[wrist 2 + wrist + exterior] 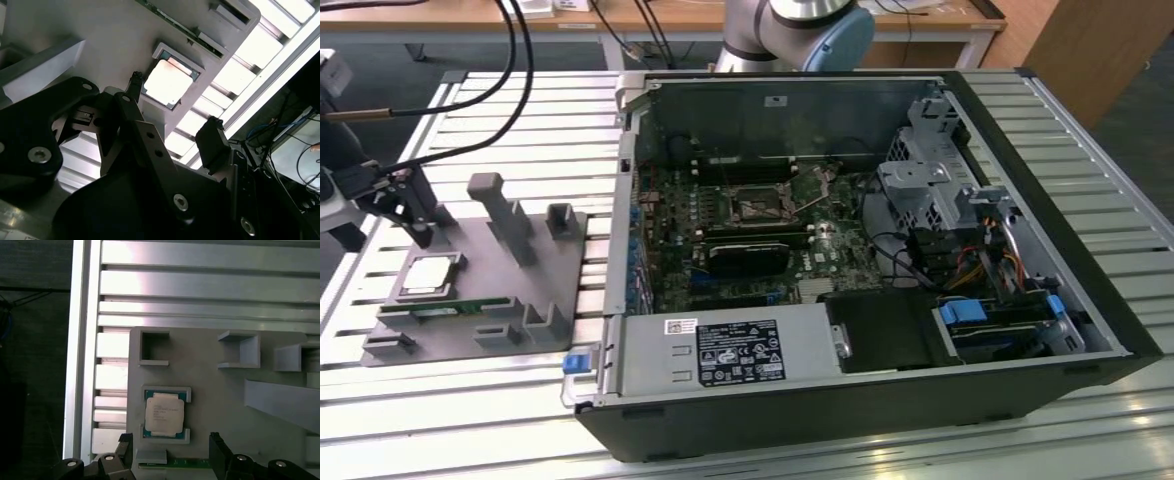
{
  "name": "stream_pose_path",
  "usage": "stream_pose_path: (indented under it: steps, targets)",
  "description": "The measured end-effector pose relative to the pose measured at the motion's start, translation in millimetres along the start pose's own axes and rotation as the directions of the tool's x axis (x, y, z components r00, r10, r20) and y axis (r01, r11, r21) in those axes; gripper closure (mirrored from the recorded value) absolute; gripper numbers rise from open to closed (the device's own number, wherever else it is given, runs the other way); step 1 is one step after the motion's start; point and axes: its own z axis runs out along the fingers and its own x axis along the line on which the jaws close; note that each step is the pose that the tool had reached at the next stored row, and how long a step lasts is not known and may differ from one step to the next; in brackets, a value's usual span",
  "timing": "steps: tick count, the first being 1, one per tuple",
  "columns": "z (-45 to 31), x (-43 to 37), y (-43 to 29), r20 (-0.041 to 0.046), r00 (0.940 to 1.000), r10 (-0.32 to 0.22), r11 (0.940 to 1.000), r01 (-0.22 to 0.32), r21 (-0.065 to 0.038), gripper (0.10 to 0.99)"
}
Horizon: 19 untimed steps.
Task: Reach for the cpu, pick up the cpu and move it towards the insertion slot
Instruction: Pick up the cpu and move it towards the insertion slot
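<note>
pincer (170, 444) released, fingers spread and empty, over the cpu (163, 414), which lies seated in the grey fixture (210, 390) on the bench (200, 285). its body is cut off at the exterior view's left edge.

Silver-grey cpu (164, 414) with green edge, pale grey fixture (225, 405), black gripper (170, 440), silvery ribbed table (200, 285) — green board (670, 240), black slot (758, 208) framed in silver, black case (1067, 150), blue tab (578, 362), black-and-white label (740, 352)

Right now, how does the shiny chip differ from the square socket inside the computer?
The cpu is pale and silvery; the insertion slot is dark. The cpu rests on the grey fixture outside the case; the insertion slot sits in the green board. Both are square.
</note>
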Motion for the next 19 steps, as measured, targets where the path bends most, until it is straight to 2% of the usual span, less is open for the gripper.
stream_pose_path:
  steps: [13, 19]
  targets:
    - [19.6, -2.0, -1.4, 0.0001, 1.0, 0.0, 1.0, 0.0, 0.0, 0.38]
    - [24.1, -2.0, -1.7, -0.0001, 1.0, 0.0, 1.0, 0.0, 0.0, 0.38]
